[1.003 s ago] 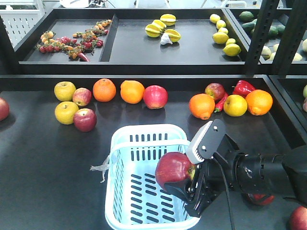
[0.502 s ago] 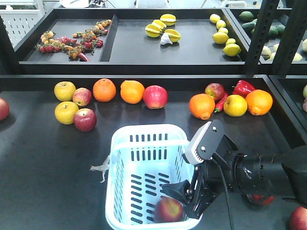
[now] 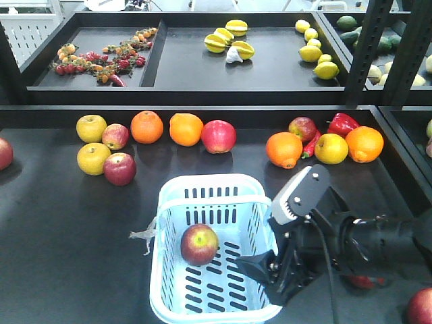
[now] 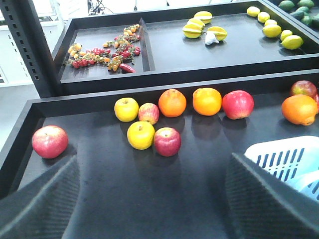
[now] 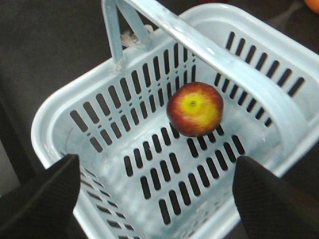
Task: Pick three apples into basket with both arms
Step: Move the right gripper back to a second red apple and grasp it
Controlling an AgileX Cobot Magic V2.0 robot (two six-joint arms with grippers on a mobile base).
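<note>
On the black table (image 4: 99, 189), the firm, slippery dark red apple (image 4: 167, 141) is judged best clasped across its middle by the released left tool (image 4: 153, 165).

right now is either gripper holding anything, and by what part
Nothing is held. The right gripper is open above the basket, with the apple lying loose on its floor. The left gripper is open and empty too.

place: mock grocery shop | cues: black produce shelves (image 3: 67, 223), loose fruit, shopping basket (image 3: 209, 185)
</note>
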